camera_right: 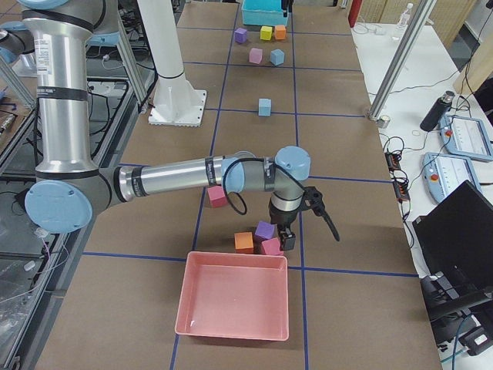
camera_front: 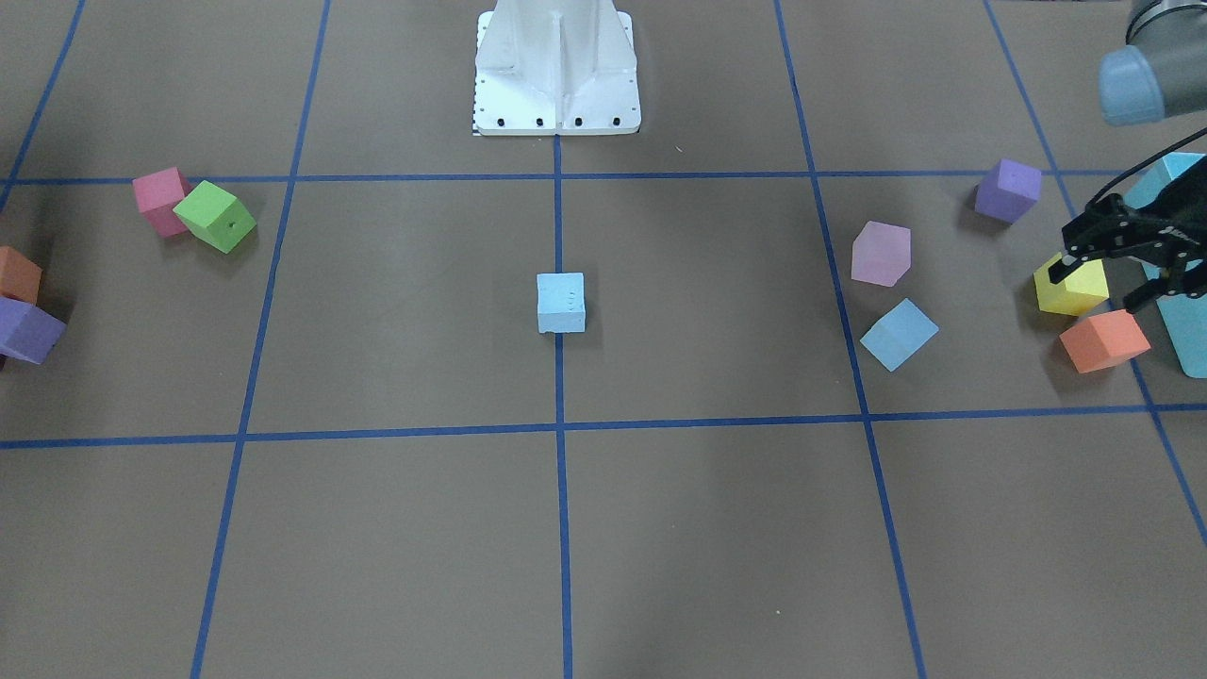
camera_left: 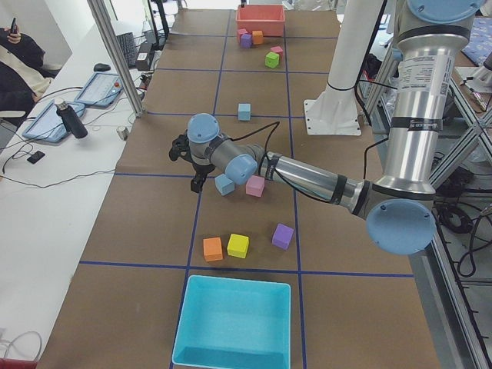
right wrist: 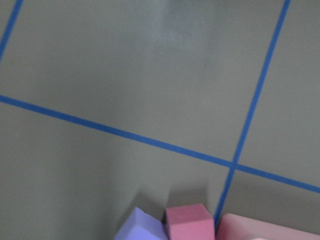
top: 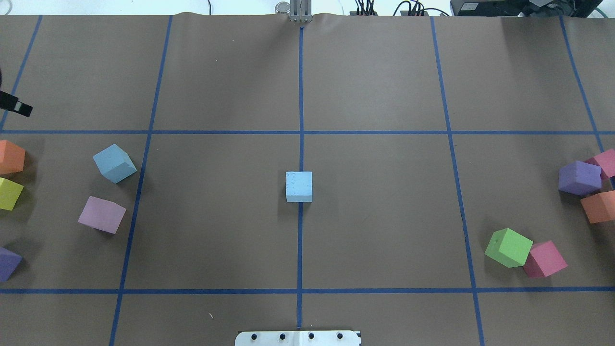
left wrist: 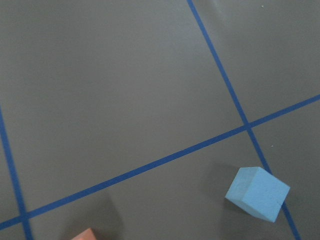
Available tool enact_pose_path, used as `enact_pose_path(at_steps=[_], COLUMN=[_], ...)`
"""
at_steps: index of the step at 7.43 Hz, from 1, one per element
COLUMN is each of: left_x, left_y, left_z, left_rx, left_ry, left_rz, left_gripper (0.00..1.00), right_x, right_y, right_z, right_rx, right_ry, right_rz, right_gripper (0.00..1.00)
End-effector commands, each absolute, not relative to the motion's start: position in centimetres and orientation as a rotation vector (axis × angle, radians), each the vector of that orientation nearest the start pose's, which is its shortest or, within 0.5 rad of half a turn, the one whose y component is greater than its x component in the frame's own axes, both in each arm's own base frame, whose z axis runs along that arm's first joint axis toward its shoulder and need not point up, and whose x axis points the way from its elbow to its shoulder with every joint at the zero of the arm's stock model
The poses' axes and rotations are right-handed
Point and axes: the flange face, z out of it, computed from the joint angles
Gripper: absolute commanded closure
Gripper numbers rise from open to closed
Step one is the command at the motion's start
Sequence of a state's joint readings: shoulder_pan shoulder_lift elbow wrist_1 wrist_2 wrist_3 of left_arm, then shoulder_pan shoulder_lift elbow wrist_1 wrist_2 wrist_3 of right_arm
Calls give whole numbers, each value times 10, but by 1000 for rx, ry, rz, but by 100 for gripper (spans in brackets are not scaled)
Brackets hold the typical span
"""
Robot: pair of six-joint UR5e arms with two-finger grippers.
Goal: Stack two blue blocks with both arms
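Sitting apart from spread L pincer [camera_front: 1094, 289]: nearer blue block [camera_front: 899, 334].

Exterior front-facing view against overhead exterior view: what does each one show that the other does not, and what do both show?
Only the front-facing view shows the left hand with its fingers spread, and part of the turquoise box. Only the overhead view shows a pink cube at its right edge, beside the purple cube, and cables along its top edge. Both show the centre blue block, the second blue block apart from it, and the green cube.
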State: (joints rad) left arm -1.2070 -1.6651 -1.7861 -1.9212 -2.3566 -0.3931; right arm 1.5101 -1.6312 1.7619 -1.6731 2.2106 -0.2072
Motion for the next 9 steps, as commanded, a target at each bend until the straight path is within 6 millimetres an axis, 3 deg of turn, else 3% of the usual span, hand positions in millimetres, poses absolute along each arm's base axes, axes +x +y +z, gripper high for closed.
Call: enact_pose_path(at_steps=[1,3,5,6,9], left_x=[223,239,249,251,297], left_y=[-501,-494,-494,-495,-484], left_z=[448,448,445,445,457], left_rx=[229,16,-113,-143,-144], left_ry=[866,899,898,895,843], left_rz=[132,-243,-483,-555,-514], left_gripper=[2,2,2,2,2], right_x=[58,57,57,57,57], right_y=[-436,-435,-435,-436,-435], right_z=[642,643,643,642,643], right_rx=[58,56,56,59,56], right_ry=[-640,-651,-653,-652,-653], right_rz=[-238,-235,-235,-236,-235], right_gripper=[0,0,0,0,0])
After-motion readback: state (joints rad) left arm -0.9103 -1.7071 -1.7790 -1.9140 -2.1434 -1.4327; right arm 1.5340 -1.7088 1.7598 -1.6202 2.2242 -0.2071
